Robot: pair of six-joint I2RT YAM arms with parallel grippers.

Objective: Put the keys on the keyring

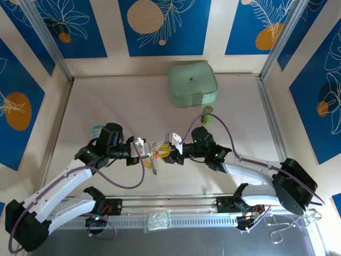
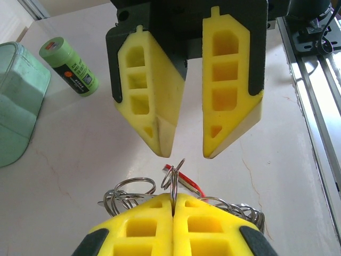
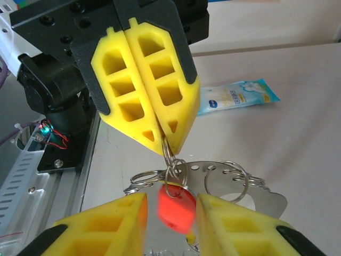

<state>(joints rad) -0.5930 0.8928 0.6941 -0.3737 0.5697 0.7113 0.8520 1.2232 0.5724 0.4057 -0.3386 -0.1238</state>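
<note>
One small ring of the keyring (image 3: 266, 201) pinched in the closed left gripper (image 2: 173, 200); right gripper (image 2: 186, 154) jaws parted, red key (image 3: 176, 210) between them, just beside the keyring; beyond the keyring, green cylinder (image 1: 208, 114), then green case (image 1: 193, 84).

Lab test cell: blue patterned panels (image 1: 160, 26) enclose the table (image 1: 133, 101).

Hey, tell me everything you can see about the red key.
The red key shows as a blurred red plastic head; its metal blade is hidden. It seems to hang from a small silvery split ring pinched in the shut left gripper, between the fingers of the open right gripper; contact with them is unclear.
</note>
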